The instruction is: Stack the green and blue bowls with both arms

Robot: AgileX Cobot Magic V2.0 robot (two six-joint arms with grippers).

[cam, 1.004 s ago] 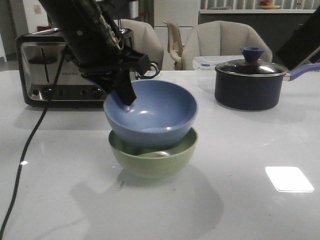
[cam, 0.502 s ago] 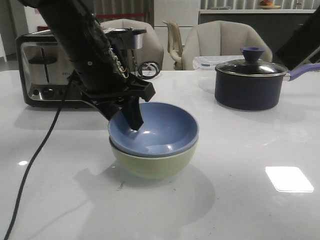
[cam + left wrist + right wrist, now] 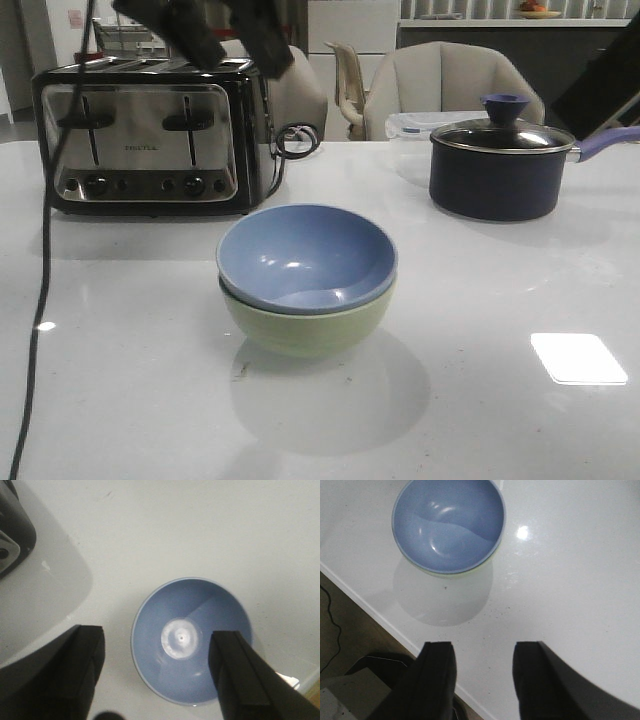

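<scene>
Far left of the front view: a black cable (image 3: 40,280) hanging down across the white table (image 3: 520,430). Behind it, a chrome toaster (image 3: 150,135) with two levers and a row of knobs (brand lettering too small to read). High above the toaster, at the top edge, the left gripper (image 3: 228,35), only its two dark fingers (image 3: 262,38) showing, spread apart, nothing between them. Seen from the left wrist: same gripper (image 3: 157,672) partly open and empty, looking down at a slant over the bowls, one finger to each side, well clear of the rim.

Middle of the table: blue bowl (image 3: 306,258) nested upright inside the green bowl (image 3: 308,322), blue rim sitting just above the green rim, slightly tilted. Nothing touching either bowl. From the right wrist, green showing only as a thin crescent (image 3: 470,571) under the blue one (image 3: 449,524).

Further right and back: a dark saucepan (image 3: 500,165) with glass lid, knob and purplish handle, well apart from the bowls. Behind it, a clear lidded box (image 3: 420,124) and pale chairs (image 3: 450,80).

Right gripper (image 3: 482,680) (visible in its own wrist view and at the right edge of the front view): fingers parted, holding nothing, near the table edge, apart from the stacked bowls.
</scene>
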